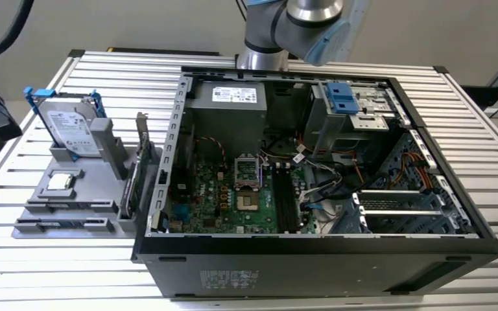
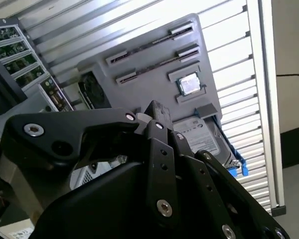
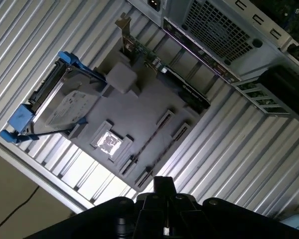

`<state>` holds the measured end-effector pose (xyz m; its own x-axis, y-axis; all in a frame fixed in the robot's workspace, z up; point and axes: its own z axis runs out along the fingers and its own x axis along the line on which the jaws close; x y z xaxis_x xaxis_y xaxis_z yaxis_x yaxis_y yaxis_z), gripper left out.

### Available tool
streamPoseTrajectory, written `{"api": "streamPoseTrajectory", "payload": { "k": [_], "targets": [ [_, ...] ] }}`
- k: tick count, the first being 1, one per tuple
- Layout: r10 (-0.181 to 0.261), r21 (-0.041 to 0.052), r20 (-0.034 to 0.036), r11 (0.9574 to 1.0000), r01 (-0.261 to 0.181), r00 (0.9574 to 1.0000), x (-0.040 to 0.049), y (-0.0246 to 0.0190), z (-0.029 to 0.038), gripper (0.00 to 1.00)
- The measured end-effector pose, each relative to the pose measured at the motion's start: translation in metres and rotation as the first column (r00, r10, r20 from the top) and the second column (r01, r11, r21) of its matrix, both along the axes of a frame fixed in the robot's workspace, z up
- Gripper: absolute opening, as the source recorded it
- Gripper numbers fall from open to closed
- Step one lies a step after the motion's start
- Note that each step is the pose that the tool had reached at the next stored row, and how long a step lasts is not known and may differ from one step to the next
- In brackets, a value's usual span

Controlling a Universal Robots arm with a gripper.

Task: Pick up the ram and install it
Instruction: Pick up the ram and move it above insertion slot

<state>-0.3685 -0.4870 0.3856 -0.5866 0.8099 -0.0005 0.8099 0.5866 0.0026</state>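
Two ram sticks lie in long slots of a grey holder tray [image 1: 102, 194] on the exterior view's left. One stick [image 2: 152, 44] shows as a thin dark strip in the second wrist view, and the first wrist view has it too [image 3: 148, 142]. From the exterior view they are dark strips at the tray's front edge [image 1: 63, 224]. My gripper [image 3: 163, 186] hangs high above the tray, shut and holding nothing; its dark linkage [image 2: 154, 113] fills the foreground. The arm [image 1: 305, 26] stands behind the open computer case [image 1: 318, 246].
On the tray stand a silver hard drive with blue rails [image 1: 69, 126], a processor chip [image 1: 61, 181] and an upright card with a metal bracket [image 1: 141, 155]. Inside the case, long dark memory slots [image 1: 285, 194] sit beside the processor socket [image 1: 247, 175]. Cables cross the case's right half.
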Motion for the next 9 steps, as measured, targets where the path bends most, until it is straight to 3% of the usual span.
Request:
{"api": "streamPoseTrajectory", "payload": {
  "k": [9],
  "targets": [
    [-0.088,-0.0002,0.0001,0.9961,0.088,0.9961,-0.002,0.0,-0.0006,0.0]
  ]
}}
